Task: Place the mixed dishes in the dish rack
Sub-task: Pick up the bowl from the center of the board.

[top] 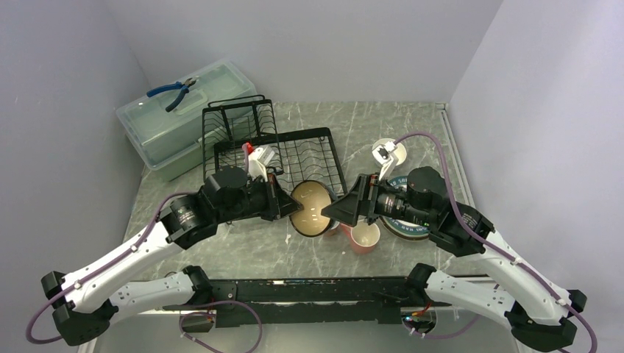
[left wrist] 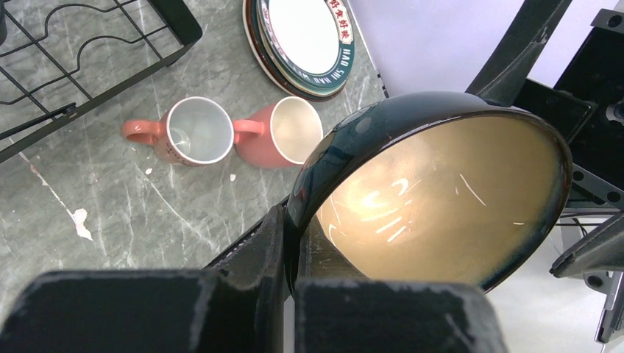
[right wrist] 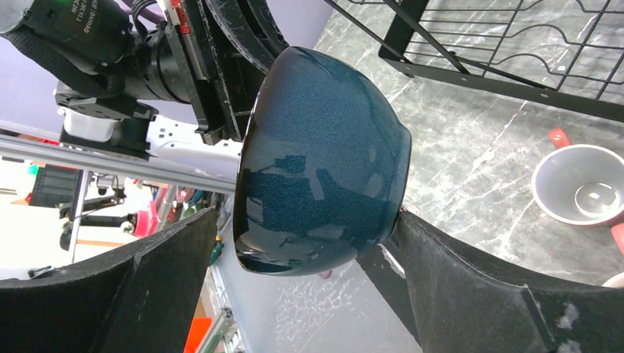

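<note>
Left gripper (top: 284, 203) pinches the rim of the dark teal bowl (top: 310, 208), held on edge in mid-air. Right gripper (top: 338, 209) stands wide, jaws straddling the bowl's outer wall. Likely a handover. Next: right closes squarely before left lets go. Dish rack (top: 316, 154) sits just beyond both.

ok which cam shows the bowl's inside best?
Left wrist: the bowl fills the frame, tan inside facing the lens. Top external shows the inside too, but small; right wrist shows only its dark teal outside.
</note>
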Controlling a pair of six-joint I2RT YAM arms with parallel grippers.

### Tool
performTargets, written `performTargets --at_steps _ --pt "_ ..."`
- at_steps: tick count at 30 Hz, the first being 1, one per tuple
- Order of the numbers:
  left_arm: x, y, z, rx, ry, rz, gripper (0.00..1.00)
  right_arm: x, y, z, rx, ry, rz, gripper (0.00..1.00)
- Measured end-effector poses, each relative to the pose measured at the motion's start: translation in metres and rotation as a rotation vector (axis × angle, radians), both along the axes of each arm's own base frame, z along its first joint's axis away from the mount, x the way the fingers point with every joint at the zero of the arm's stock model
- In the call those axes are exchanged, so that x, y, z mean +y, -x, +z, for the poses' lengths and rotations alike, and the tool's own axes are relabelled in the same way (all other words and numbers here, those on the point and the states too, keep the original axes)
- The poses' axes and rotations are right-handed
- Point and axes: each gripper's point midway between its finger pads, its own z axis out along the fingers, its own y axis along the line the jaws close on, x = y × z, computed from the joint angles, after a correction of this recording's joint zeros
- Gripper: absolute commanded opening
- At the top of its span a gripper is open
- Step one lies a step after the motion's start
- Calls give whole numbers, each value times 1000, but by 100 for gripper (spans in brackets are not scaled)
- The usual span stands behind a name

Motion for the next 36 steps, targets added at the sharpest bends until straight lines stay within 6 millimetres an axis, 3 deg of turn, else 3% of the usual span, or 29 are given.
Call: performTargets --at_steps 19,31,36 --pt "3 2 7 -13 62 3 0 1 3 -2 32 -56 -5 92" --pt "5 5 11 -18 87 -3 0 3 8 9 18 -132 13 78" --pt "4 5 11 -8 93 0 0 3 8 9 20 -138 12 77"
